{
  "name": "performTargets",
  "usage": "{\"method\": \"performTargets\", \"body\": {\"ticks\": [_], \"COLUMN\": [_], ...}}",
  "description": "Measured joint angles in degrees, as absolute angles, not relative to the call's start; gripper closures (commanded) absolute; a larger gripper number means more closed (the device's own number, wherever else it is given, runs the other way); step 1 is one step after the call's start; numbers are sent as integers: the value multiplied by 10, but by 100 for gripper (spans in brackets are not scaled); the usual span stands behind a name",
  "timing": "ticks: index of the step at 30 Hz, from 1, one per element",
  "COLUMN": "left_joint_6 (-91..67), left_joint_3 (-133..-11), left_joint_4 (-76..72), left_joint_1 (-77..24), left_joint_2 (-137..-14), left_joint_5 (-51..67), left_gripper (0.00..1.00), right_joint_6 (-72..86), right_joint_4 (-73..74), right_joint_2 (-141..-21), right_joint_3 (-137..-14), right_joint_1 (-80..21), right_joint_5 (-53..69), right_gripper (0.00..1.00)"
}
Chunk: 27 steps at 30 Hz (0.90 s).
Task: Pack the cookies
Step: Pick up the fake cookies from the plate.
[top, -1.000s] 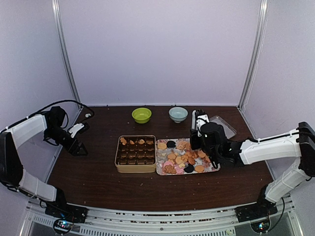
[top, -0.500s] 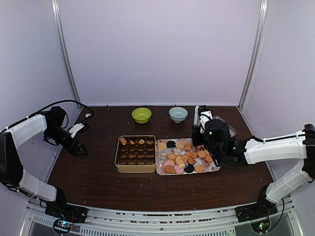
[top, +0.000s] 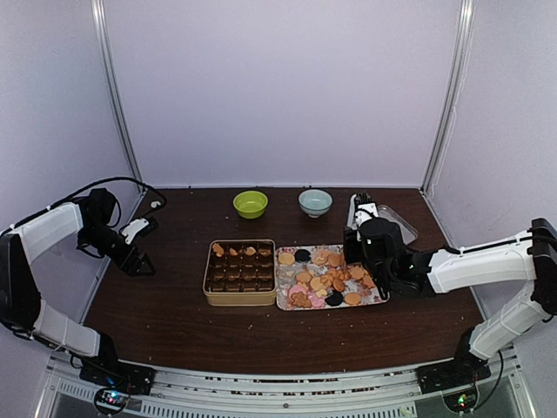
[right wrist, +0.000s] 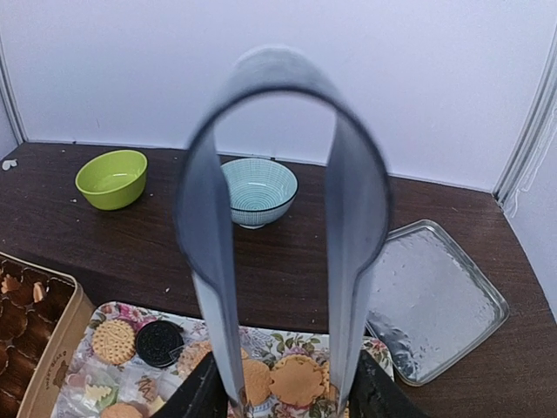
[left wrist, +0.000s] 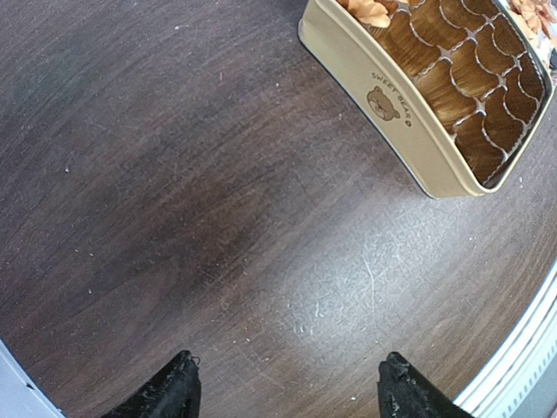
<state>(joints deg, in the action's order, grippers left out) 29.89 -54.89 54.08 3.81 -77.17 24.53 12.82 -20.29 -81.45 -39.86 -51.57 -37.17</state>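
The cookies [top: 326, 279] are seen heaped on the floral tray [top: 280, 305] just right of the tin [top: 239, 299] — straight below the upright tongs [right wrist: 278, 174] clamped in the right gripper [right wrist: 285, 390] — while the left gripper [left wrist: 287, 387] is held wide and empty, well left of it.

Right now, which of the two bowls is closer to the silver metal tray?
The pale blue striped bowl: it stands between the silver tray and the lime green bowl, which is farther off.
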Motion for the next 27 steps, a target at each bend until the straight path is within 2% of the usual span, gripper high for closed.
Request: {"method": "performTargets", "body": {"ticks": [17,23,27], "left_joint_6": [299,299,299], "left_joint_3": [-549,-549,-549], "left_joint_4": [541,541,541], "left_joint_1": [38,38,38], "left_joint_2": [-772,-772,-772], "left_joint_5": [245,245,246], "left_gripper": [28,27,28], "right_joint_6": [133,116,103], "right_joint_4": [-223,-211,-206], "right_joint_2": [-800,-793,-776], "right_joint_3": [-368,-363,-363], "right_joint_1": [-506,-504,-504], "right_joint_5": [-382,-398,-406], "right_gripper": [69,69,59]}}
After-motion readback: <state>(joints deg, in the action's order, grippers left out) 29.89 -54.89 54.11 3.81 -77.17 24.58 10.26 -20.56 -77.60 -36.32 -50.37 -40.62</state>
